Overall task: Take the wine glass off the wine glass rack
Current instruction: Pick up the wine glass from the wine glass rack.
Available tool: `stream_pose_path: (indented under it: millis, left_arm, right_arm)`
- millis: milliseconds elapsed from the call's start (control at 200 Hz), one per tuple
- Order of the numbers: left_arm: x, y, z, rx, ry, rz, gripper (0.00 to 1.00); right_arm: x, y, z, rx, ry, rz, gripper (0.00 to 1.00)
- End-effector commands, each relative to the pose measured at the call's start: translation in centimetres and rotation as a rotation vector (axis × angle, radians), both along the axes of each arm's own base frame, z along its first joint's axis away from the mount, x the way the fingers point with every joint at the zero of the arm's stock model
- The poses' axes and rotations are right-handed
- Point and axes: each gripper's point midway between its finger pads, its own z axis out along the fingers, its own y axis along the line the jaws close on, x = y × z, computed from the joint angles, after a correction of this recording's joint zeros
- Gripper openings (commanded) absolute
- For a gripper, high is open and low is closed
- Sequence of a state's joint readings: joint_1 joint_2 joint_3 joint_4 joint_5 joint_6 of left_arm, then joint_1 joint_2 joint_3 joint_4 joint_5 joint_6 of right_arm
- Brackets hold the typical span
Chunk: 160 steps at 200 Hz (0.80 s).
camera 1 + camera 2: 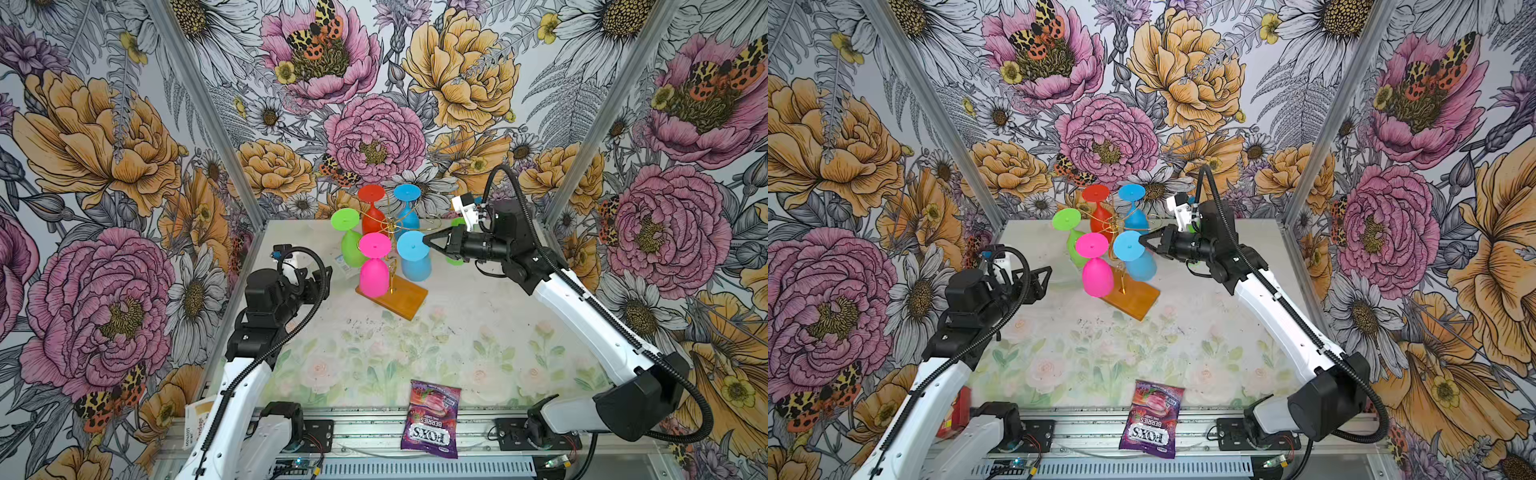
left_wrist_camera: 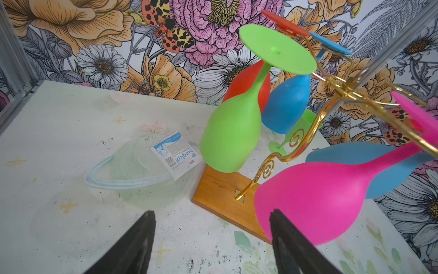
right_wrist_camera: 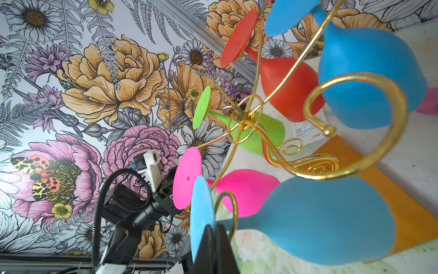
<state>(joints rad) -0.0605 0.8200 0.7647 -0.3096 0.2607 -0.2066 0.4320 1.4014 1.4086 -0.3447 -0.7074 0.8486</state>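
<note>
The wine glass rack (image 1: pixel 405 297) is a gold wire stand on an orange-brown wooden base, and several coloured glasses hang from it upside down. The near blue wine glass (image 1: pixel 415 262) hangs on the rack's right side. My right gripper (image 1: pixel 426 241) is shut on the rim of its round foot, and in the right wrist view the black fingers (image 3: pixel 215 227) pinch the blue disc beside a gold hook, with the blue wine glass's bowl (image 3: pixel 331 220) beyond. My left gripper (image 1: pixel 326 276) is open, left of the rack. In the left wrist view it (image 2: pixel 212 211) holds nothing, with the pink glass (image 2: pixel 315 199) just past one finger.
Pink (image 1: pixel 374 278), green (image 1: pixel 352 249), red (image 1: pixel 372 216) and a far blue glass (image 1: pixel 407 212) also hang on the rack. Another green glass (image 2: pixel 301 128) stands on the table to the right of it. A surgical packet (image 2: pixel 176 154) lies left of the base. A candy bag (image 1: pixel 432 419) sits at the front edge.
</note>
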Motion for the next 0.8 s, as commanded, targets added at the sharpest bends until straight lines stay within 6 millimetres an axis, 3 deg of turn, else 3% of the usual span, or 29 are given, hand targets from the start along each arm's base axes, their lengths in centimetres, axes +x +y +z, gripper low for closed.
stream_pose_path:
  millis: [0, 530, 796]
  left_arm:
    - [0.0, -0.1, 1.6, -0.002, -0.051, -0.018, 0.77]
    - [0.0, -0.2, 1.7, -0.001, -0.054, -0.02, 0.77]
    - [0.0, -0.2, 1.7, -0.002, -0.055, -0.022, 0.77]
  right_arm:
    - [-1.0, 0.1, 0.1, 0.002, -0.009, 0.024, 0.0]
    - [-1.4, 1.7, 0.6, 0.009, -0.02, 0.084, 0.0]
    - [-0.4, 2.1, 1.2, 0.014, -0.038, 0.08, 0.0]
